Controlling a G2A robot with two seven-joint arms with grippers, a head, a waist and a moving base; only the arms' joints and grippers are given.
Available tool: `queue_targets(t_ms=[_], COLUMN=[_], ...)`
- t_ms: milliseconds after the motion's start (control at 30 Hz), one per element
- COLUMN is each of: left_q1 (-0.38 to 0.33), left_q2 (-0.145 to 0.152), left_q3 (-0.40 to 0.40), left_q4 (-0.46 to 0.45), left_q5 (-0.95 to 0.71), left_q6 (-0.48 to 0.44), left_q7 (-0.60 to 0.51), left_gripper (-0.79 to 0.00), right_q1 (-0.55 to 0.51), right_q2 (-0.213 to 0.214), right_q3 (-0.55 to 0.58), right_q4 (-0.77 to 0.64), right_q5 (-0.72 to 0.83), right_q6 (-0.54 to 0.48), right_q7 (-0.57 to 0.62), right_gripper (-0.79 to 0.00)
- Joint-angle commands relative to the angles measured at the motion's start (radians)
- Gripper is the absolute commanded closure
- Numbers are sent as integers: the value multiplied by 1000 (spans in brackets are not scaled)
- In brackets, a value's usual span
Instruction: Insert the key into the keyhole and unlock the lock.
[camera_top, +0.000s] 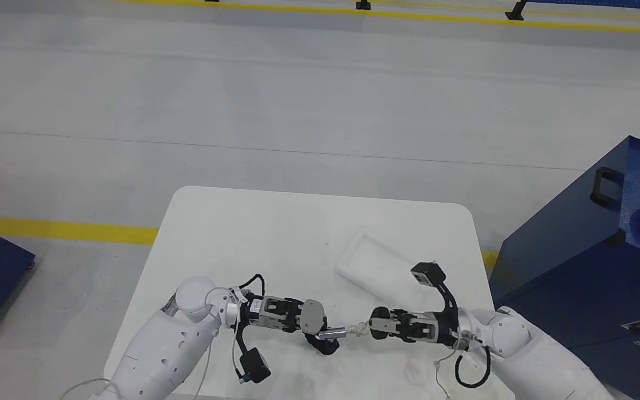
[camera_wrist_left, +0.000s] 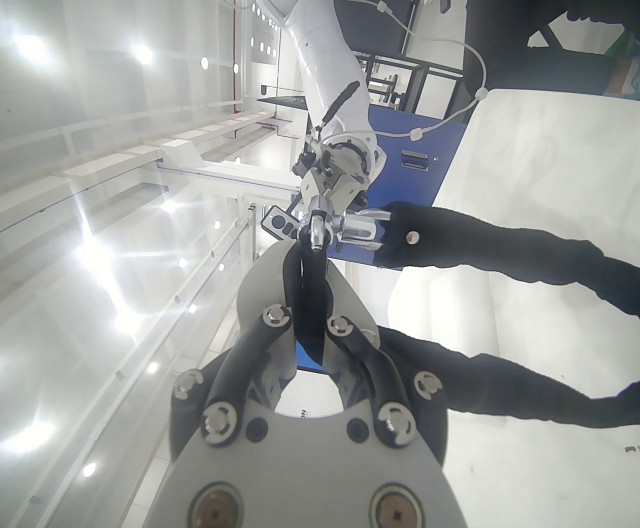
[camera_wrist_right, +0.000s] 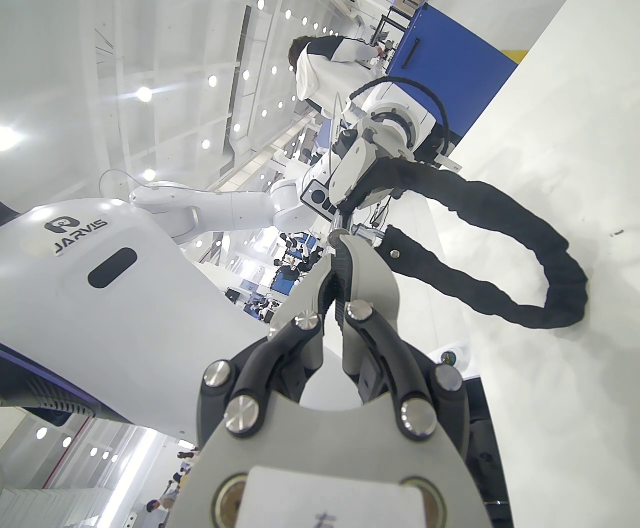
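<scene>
1. The surface (camera_top: 250, 225) is a white table with rounded corners. A flat white tray (camera_top: 375, 262) lies toward its far right part, just beyond the right hand.
2. The room has a grey floor (camera_top: 300, 90) marked with yellow lines (camera_top: 70, 231). A blue cabinet (camera_top: 580, 250) stands just beside the surface on its right.
3. We find the lock (camera_wrist_left: 357, 227), a chrome body, held up over the near part of the surface, between the two hands.
4. A black-sleeved cable (camera_wrist_left: 500, 250) runs from the lock in a loop. In the right wrist view the far bend of the loop rests on the surface.
5. The left hand (camera_wrist_left: 306, 270) has its fingers pressed together on the sleeved cable, just behind the chrome body.
6. The right hand (camera_wrist_right: 339, 255) faces the left hand from the other side of the lock. Its fingers pinch the key (camera_wrist_right: 336, 233), of which a small piece of metal shows at the fingertips.
7. The key end of the right hand meets the chrome body of the lock. We cannot tell whether the key is seated in the keyhole.
</scene>
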Motion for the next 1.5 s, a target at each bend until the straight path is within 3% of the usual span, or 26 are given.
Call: queue_targets(t_ms=[0, 333, 400, 500, 1467], left_q1=[0, 0, 0, 0, 0], left_q2=[0, 0, 0, 0, 0], left_q3=[0, 0, 0, 0, 0], left_q4=[0, 0, 0, 0, 0], left_q5=[0, 0, 0, 0, 0], left_q6=[0, 0, 0, 0, 0], left_q7=[0, 0, 0, 0, 0], left_gripper=[0, 0, 0, 0, 0], right_q1=[2, 7, 6, 6, 65], right_q2=[1, 4, 5, 8, 14], right_q3=[-1, -11, -13, -14, -62], right_q4=[-1, -2, -4, -7, -31], right_q5=[-8, -13, -9, -5, -17], right_q6=[-2, -8, -10, -10, 25], right_q7=[-2, -8, -10, -10, 25], right_gripper=[0, 0, -65, -86, -43])
